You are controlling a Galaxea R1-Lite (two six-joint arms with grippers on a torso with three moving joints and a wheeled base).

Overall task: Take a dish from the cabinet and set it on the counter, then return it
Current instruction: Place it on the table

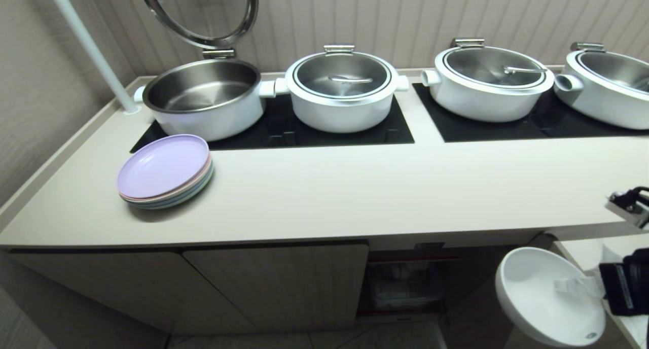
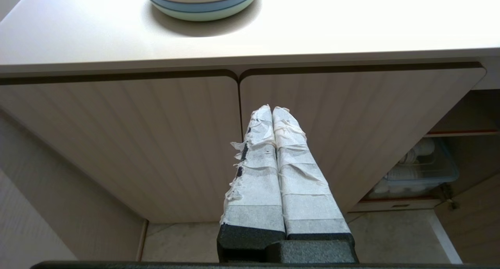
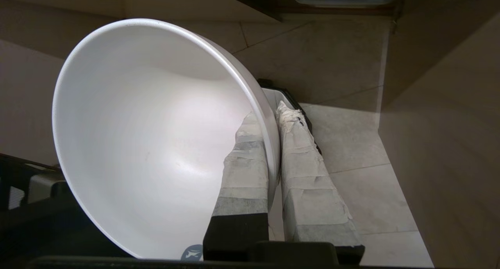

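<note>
Counter (image 1: 355,197), long and beige, spanning the head view, with black glass panels (image 1: 314,128) set in toward the wall. Four white pots on the glass, the leftmost (image 1: 203,103) open with its round lid (image 1: 203,14) tipped up and cut off by the frame, the rightmost (image 1: 608,85) cropped at the edge. Stack of pastel plates (image 1: 166,171) near the counter's left front, lilac on top. Cabinet (image 1: 274,283) below, two fluted doors closed, one bay (image 1: 405,283) to their right open, dim inside; clear tub (image 2: 420,167) of pale crockery on its lower shelf, contents too murky to sort out. Small dark label at the shelf front, unreadable.

Right gripper (image 3: 273,116) low at the right edge of the head view, below counter height and to the right of the open bay, arm mostly out of frame. Taped fingers (image 3: 244,171) pinched narrowly on the rim of the dish (image 1: 550,295), one inside, one outside. Dish tilted steeply, hollow facing upward, held in the air clear of both counter and shelf. Small grey fish-like mark (image 3: 192,252) on its rim nearest the wrist, partly cut off, no readable words.

Left gripper (image 2: 273,112) parked low before the closed doors, pointing up at them, taped fingers pressed together, holding nothing.
</note>
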